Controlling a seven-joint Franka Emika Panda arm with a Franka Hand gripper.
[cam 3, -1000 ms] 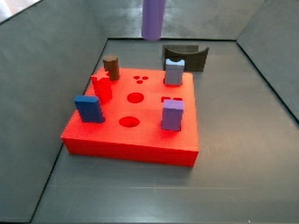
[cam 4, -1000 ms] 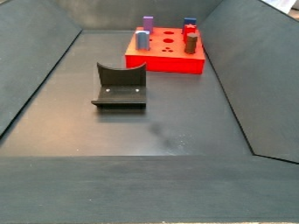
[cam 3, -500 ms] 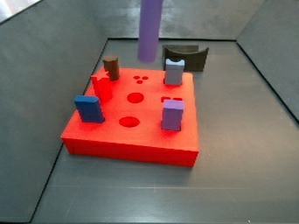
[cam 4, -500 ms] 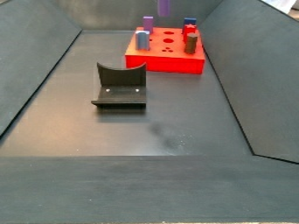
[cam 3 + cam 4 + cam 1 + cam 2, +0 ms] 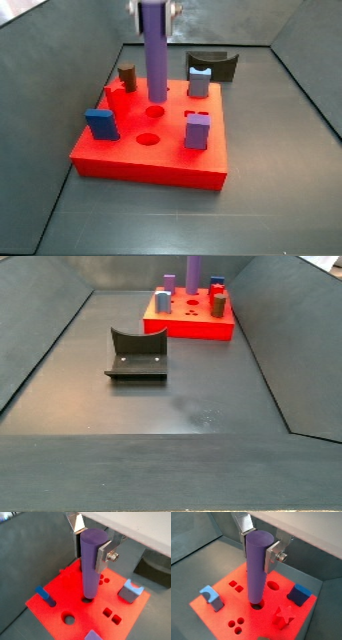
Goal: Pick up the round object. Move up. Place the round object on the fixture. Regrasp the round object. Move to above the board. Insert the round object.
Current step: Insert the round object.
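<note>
Insertion step in hand. Going left to right in the side view: blue peg (image 5: 102,123) at the left front of the board (image 5: 150,160), red peg (image 5: 116,99) and brown peg (image 5: 127,76) behind it, then the round object (image 5: 156,60) standing upright over the board's middle, then a purple peg (image 5: 198,130) and a grey-blue peg (image 5: 198,81) to the right, with the fixture (image 5: 211,66) empty behind the board's far right corner.

Gripper (image 5: 158,8) at the top edge of that view, above the board; in both wrist views closed on the upper part of the round object (image 5: 256,567), silver fingers (image 5: 103,556) pressed flat against its sides. Lower end of the rod just above a round hole (image 5: 256,605) near the board's centre; looks not yet entered, since the whole length stands proud of the red face.

Next move, by judgement: straight descent along the rod's axis, kept vertical so the tip does not bind on the hole's rim, then jaws parted only once seated.

Room for moving: other open holes (image 5: 148,139) just beside, pegs near on either side of the rod but not touching it. Plenty of bare grey surface (image 5: 160,426) in front of the fixture (image 5: 138,353), well apart from the board (image 5: 190,323); sloped walls close in on both sides.
</note>
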